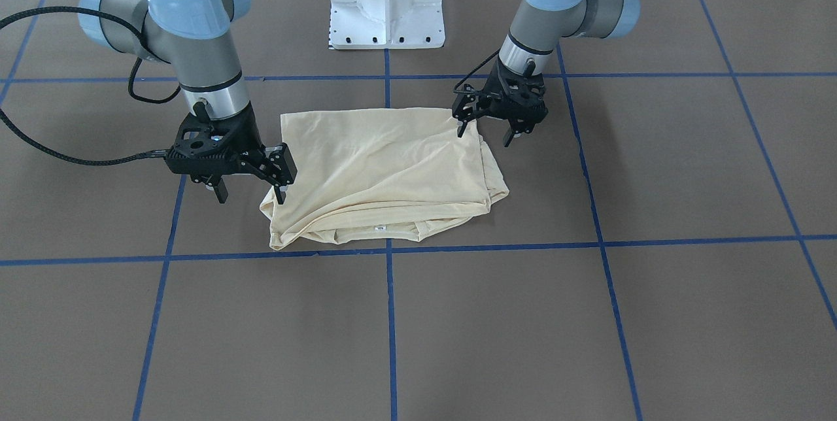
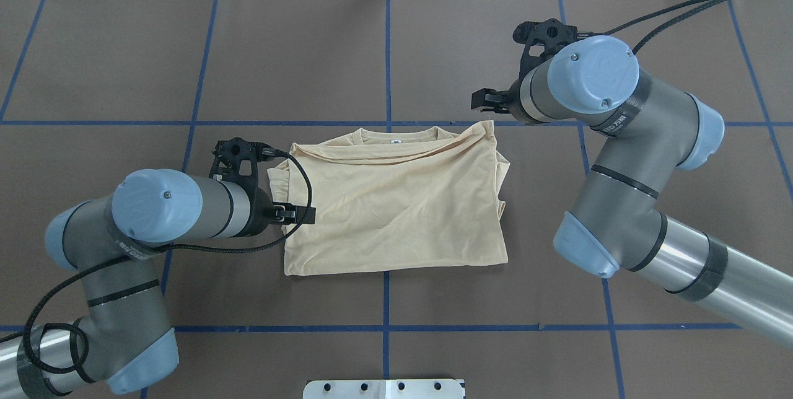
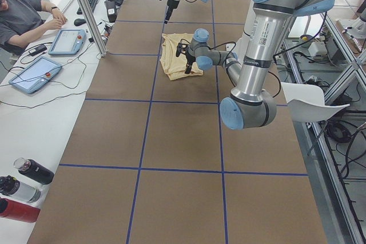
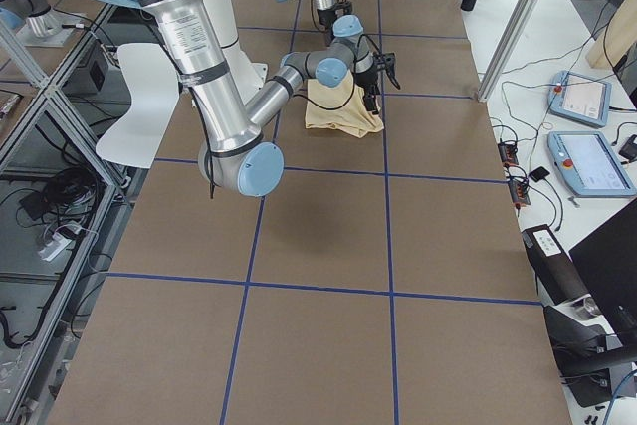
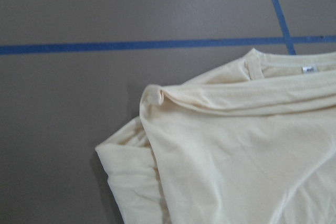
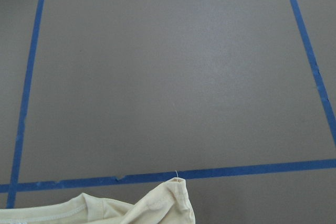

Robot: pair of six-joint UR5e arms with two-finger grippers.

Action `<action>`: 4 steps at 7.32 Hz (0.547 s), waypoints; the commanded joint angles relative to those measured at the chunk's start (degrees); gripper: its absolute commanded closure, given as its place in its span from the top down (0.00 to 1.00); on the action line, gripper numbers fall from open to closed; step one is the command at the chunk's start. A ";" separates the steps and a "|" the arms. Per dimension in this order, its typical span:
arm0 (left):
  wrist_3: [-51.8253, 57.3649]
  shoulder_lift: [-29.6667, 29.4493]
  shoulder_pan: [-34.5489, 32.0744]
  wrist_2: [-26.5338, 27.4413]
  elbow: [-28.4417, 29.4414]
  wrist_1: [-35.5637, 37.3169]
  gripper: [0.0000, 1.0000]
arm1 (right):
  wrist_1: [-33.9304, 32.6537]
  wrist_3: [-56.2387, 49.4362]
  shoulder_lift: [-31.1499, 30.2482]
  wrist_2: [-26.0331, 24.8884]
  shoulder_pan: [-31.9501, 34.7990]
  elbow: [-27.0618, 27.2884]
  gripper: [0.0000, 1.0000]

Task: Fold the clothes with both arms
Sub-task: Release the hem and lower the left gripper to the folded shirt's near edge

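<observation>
On the brown paper-covered table (image 2: pixel 124 46), the thin cream-yellow folded T-shirt (image 2: pixel 396 213) lies mid-table. Its long axis runs left to right, with the folded edge nearest the robot. The black two-finger left claw (image 1: pixel 485 136) hangs spread and empty at the shirt's left edge. Farther off, the matching black right claw (image 1: pixel 251 197), also released, sits just beyond the right collar corner. Overhead, the finger gaps are hard to judge; the front view shows both gaps.
</observation>
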 commanded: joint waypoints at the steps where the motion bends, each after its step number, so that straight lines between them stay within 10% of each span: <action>1: -4.71 1.10 4.63 0.45 0.13 -1.69 0.91 | 0.08 -0.18 -0.01 -0.17 0.03 0.01 1.00; 4: -5.26 1.10 7.37 1.16 0.31 -1.86 0.67 | 0.08 -0.18 -0.01 -0.43 -0.05 0.01 1.00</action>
